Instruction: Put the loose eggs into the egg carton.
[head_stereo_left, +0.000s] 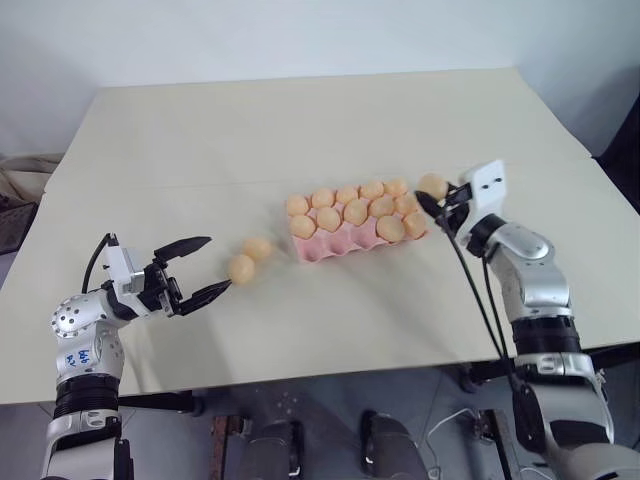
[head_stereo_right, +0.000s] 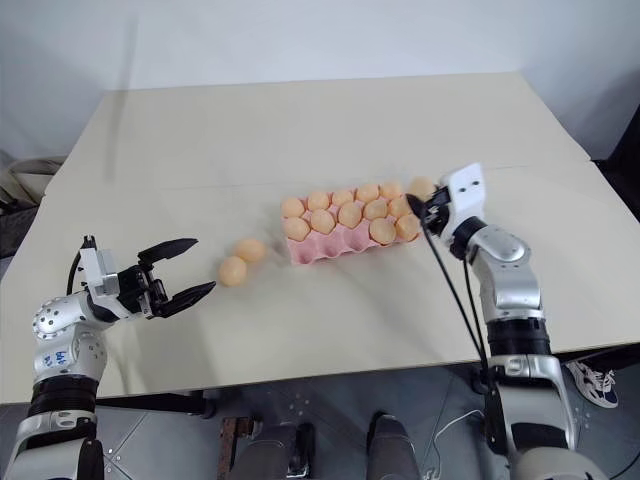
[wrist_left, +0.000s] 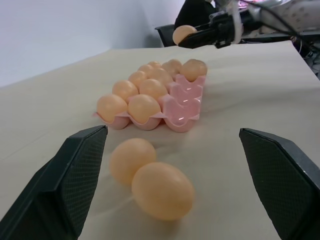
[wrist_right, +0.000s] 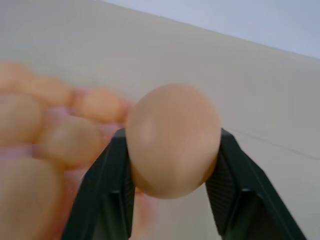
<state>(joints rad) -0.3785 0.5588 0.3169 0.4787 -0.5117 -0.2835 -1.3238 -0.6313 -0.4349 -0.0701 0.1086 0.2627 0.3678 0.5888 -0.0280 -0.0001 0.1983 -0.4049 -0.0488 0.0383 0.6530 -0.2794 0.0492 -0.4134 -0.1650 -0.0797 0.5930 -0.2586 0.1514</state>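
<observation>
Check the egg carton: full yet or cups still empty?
Not full. The egg carton has empty pink cups along its near row. Two loose eggs lie on the table, and the right gripper holds another.

Bright, even, soft-shadowed light — the egg carton (wrist_right: 55, 130) blurs behind the sharp held egg (wrist_right: 172, 140).

Only writing anywhere is some blue scribble on the left arm's round joint (head_stereo_left: 77, 354), back behind the left gripper (head_stereo_left: 208, 267). Can't actually make out what it says.
</observation>
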